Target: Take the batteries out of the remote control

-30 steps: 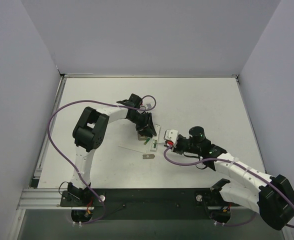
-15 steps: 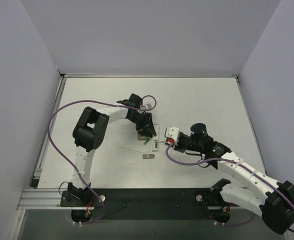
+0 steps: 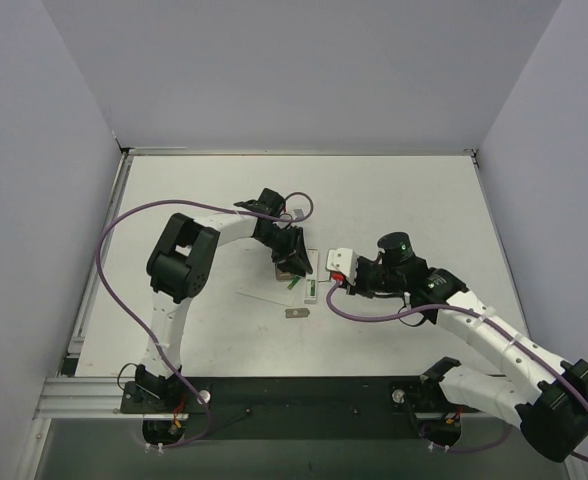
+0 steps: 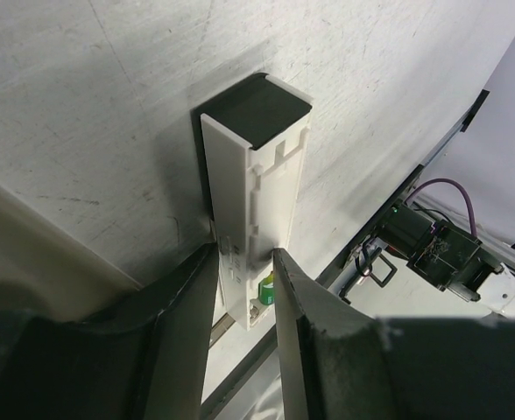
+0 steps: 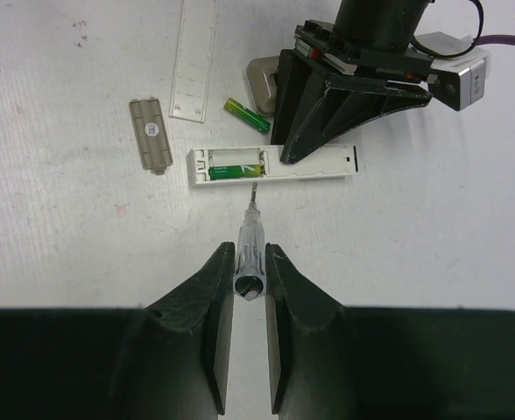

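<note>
Remote control (image 5: 314, 164): pale slim bar lying flat on the table (image 5: 433, 236), near the middle of the work surface, with its open compartment facing up at the end away from the left gripper.
Seated battery (image 5: 229, 172): green cylinder lying lengthwise in the compartment, in the bay on the side nearer the right gripper. It also shows as a green spot low on the remote in the left wrist view.
Loose battery (image 5: 246, 115): green with a yellow end, lying on the table just beyond the remote, apart from it and close to the left gripper's fingers.
Left gripper (image 5: 303, 144): comes down over the covered end of the remote. In its own wrist view the two dark fingers (image 4: 180, 319) stand at the bar's long sides, closing on it.
Right gripper (image 5: 247, 252): fingers clenched around the handle of a screwdriver, well above the table on the near side of the remote.
Screwdriver (image 5: 250, 229): clear handle and thin metal shaft pointing at the remote. The tip hovers by the near long edge beside the end of the seated battery.
Grey plate (image 5: 150, 134): small flat rectangle with a pale round mark, lying on the table beyond the compartment end and apart from the remote.
Clear strip (image 5: 194, 61): long and narrow, flat on the table, farther out than the plate.
Tan piece (image 5: 261, 86): mostly hidden behind the left gripper, so what it is cannot be told.
</note>
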`<state>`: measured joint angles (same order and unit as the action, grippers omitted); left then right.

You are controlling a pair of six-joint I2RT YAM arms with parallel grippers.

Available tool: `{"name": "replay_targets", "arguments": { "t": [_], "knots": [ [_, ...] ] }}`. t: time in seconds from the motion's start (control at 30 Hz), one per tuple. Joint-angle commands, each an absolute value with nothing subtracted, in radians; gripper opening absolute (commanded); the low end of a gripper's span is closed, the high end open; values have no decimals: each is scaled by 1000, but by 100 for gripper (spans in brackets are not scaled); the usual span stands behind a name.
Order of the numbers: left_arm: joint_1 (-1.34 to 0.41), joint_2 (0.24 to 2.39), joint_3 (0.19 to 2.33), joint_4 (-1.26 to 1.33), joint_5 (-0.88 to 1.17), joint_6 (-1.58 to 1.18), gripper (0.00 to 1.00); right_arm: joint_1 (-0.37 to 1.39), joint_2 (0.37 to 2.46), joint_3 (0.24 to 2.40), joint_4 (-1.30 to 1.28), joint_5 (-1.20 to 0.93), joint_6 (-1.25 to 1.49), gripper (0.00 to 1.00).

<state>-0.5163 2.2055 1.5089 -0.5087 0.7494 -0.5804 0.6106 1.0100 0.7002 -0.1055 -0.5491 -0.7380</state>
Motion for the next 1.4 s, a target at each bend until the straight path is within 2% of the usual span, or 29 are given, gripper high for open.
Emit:
{"name": "replay_targets", "arguments": {
  "t": [0.0, 0.4, 1.37],
  "knots": [
    [-514, 2218, 1548, -515, 758, -563, 41, 620, 1029, 755, -181, -574, -784, 0],
    [-512, 2229, 1548, -522, 761, -566, 37, 660, 1104, 801, -196, -549, -807, 0],
    [-512, 2240, 1540, -522, 761, -574, 36, 732, 1245, 877, -255, -453, -874, 0]
  ]
}}
